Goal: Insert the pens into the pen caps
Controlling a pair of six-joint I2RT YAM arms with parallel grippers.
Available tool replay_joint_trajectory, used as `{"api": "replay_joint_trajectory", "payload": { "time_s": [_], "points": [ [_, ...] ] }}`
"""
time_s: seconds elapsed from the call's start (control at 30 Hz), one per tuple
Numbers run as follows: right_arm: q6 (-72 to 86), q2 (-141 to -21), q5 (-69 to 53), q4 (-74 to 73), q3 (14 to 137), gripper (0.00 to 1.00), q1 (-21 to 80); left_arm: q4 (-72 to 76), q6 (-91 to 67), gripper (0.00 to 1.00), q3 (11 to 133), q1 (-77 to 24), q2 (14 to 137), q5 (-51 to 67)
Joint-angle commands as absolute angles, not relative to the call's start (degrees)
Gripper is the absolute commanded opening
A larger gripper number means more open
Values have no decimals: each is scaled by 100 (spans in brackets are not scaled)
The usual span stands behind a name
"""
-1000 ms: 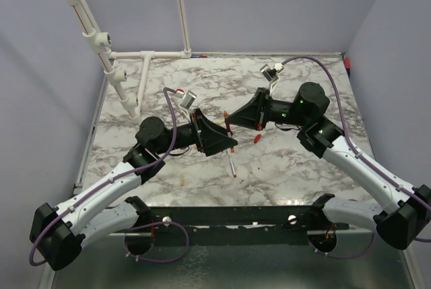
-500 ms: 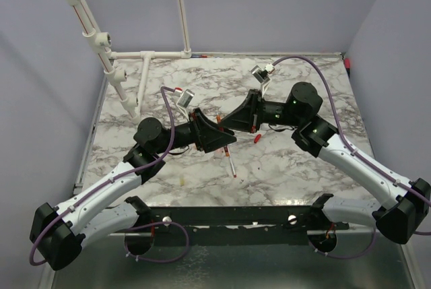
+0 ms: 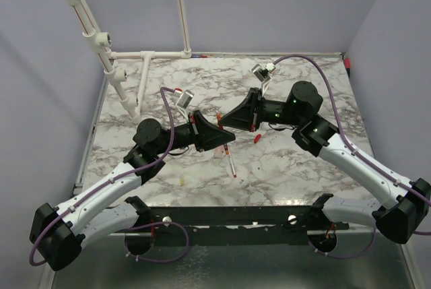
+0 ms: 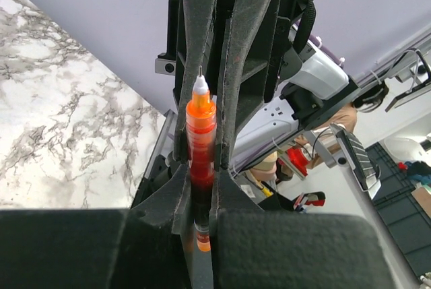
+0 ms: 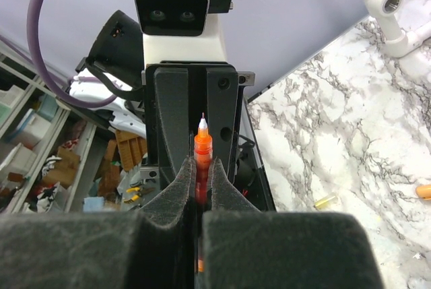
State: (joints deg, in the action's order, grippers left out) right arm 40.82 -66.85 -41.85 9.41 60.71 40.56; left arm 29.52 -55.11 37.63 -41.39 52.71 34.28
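An orange pen [image 4: 201,124] stands tip-up between the two grippers, which meet above the middle of the table. My left gripper [image 4: 201,174] is shut on its lower barrel. My right gripper [image 5: 200,168] is shut on the same pen [image 5: 203,146]. In the top view the left gripper [image 3: 230,140] and right gripper [image 3: 224,123] touch nose to nose. A grey pen with a red end [image 3: 231,163] lies on the marble just in front of them. A red pen cap [image 3: 258,138] lies to its right. A small yellow pen cap [image 5: 326,201] lies on the table.
A white pipe frame [image 3: 101,40] stands at the back left of the marble table [image 3: 303,168]. An orange piece [image 5: 423,190] shows at the right edge of the right wrist view. Purple cables [image 3: 316,67] loop over both arms.
The right arm moved slightly left, holding the orange pen at the left gripper. The left gripper, open a second ago, has closed on that pen.
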Motion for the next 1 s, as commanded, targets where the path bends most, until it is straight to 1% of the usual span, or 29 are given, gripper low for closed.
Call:
{"api": "replay_joint_trajectory", "payload": {
  "time_s": [0.0,0.1,0.13,0.2,0.3,0.33,0.4,0.5,0.67,0.83,0.97],
  "points": [
    [3970,-6660,-4099,829,6267,1,4120,3053,-5530,0,3714,-4164,5208,3500],
    [3876,-6640,-4047,645,6300,2,4117,3052,-5498,0,3704,-4161,5203,3507],
    [3827,-6625,-3991,555,6326,6,4119,3050,-5486,0,3682,-4159,5203,3498],
    [3713,-6567,-3860,372,6356,21,4121,3033,-5462,0,3625,-4166,5197,3462],
    [3452,-6478,-3644,-65,6465,40,4114,2927,-5402,0,3527,-4164,5171,3387],
    [3353,-6444,-3537,-271,6518,45,4116,2867,-5378,0,3477,-4166,5154,3347],
    [3141,-6390,-3333,-669,6674,51,4113,2645,-5242,0,3435,-4162,5107,3248],
    [2762,-6319,-2962,-1351,6969,55,4115,1694,-4703,0,3593,-4165,5019,2927],
    [2289,-6248,-1850,-2487,7176,56,4121,-126,-3596,0,4171,-4166,4895,2270],
    [2095,-6340,-1445,-3076,7162,56,4117,-1239,-2917,0,4517,-4163,4693,1661],
    [2109,-6416,-900,-3346,6983,56,4135,-2044,-2436,0,4754,-4160,4474,853]
  ]
}}
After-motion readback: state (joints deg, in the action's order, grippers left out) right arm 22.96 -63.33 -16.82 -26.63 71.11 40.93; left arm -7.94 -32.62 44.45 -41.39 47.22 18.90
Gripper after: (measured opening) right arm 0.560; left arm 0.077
